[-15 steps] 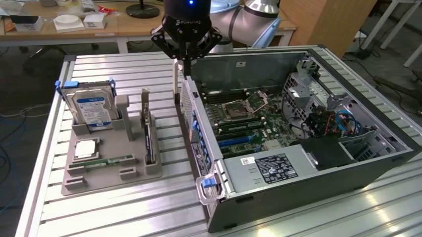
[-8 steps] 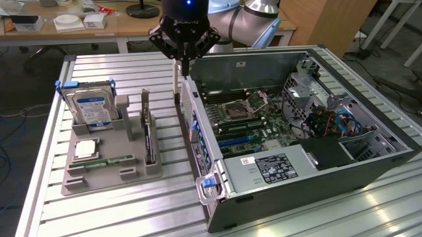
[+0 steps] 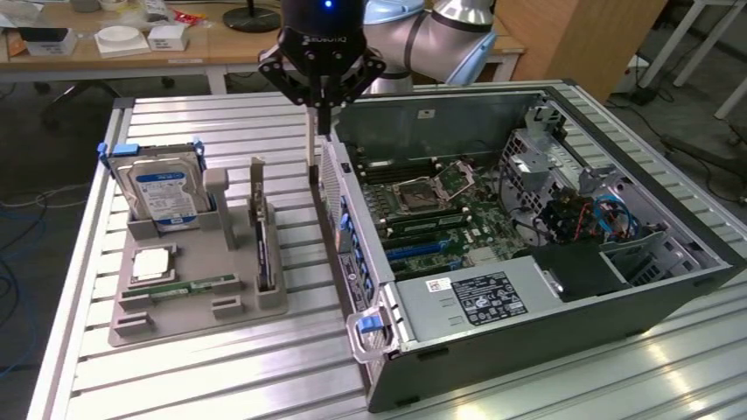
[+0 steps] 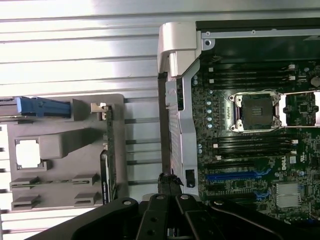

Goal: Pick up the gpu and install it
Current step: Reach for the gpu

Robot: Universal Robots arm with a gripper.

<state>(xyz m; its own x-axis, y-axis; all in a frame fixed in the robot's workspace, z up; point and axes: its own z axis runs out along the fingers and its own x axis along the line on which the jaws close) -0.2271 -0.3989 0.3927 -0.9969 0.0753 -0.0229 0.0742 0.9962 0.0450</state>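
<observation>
The gpu (image 3: 265, 249) is a thin dark card standing on edge in a slot of the grey tray (image 3: 198, 325), with its silver bracket (image 3: 257, 179) at the far end. In the wrist view the gpu (image 4: 107, 160) is still seated in the tray (image 4: 60, 120). My gripper (image 3: 313, 173) hangs from the black wrist with its long thin fingers shut and nothing between them. It hovers over the tray-side edge of the open computer case (image 3: 467, 92), beside the gpu and apart from it. The gripper (image 4: 167, 181) sits close to the case's side edge.
The case lies open with its motherboard (image 3: 432, 210) and blue card slots (image 4: 235, 176) exposed. The tray also holds a hard drive (image 3: 164, 192), a processor chip (image 3: 152, 262) and a green memory stick (image 3: 187, 287). A cluttered desk (image 3: 117, 52) stands behind the slatted metal table (image 3: 233, 385).
</observation>
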